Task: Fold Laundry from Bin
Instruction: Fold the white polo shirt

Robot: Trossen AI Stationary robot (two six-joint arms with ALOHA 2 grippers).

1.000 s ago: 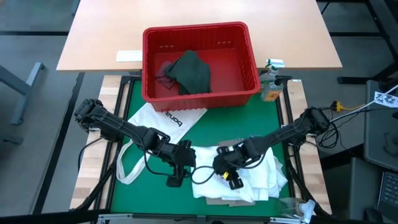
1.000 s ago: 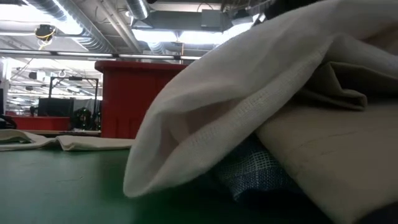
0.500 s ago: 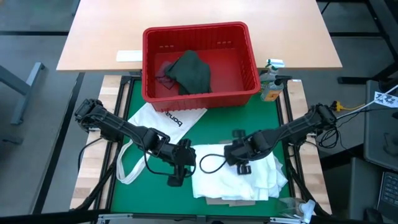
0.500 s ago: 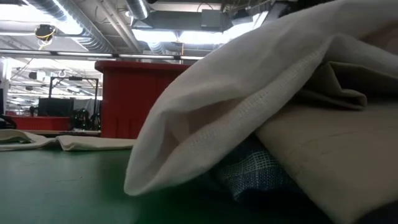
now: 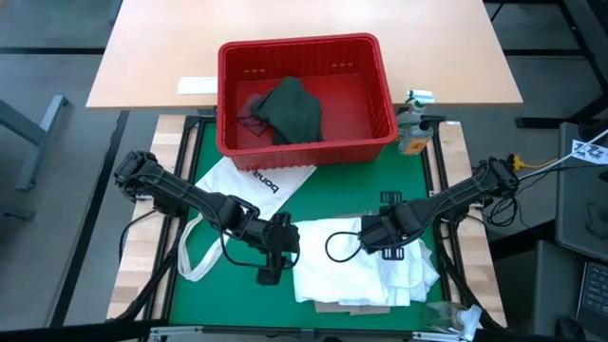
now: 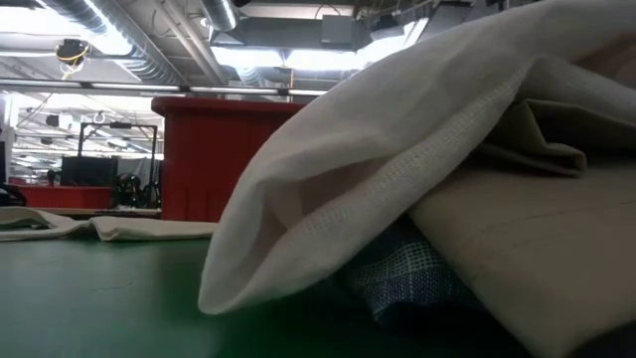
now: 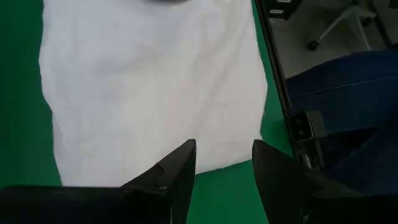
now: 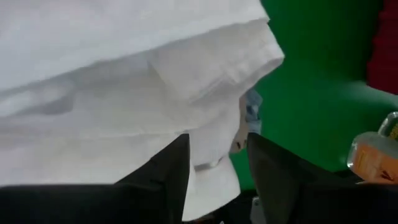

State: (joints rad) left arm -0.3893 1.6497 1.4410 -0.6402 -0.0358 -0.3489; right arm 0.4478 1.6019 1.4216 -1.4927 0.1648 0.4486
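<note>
White shirt spread over a folded pile on the green desk, blue checked cloth and tan shirt beneath. Dark green-grey top and a small maroon piece left in the red bin; job judged past halfway, not finished. Left gripper beside the pile's edge, jaws parted, empty. Right gripper over the shirt, jaws parted, holding nothing.
</note>
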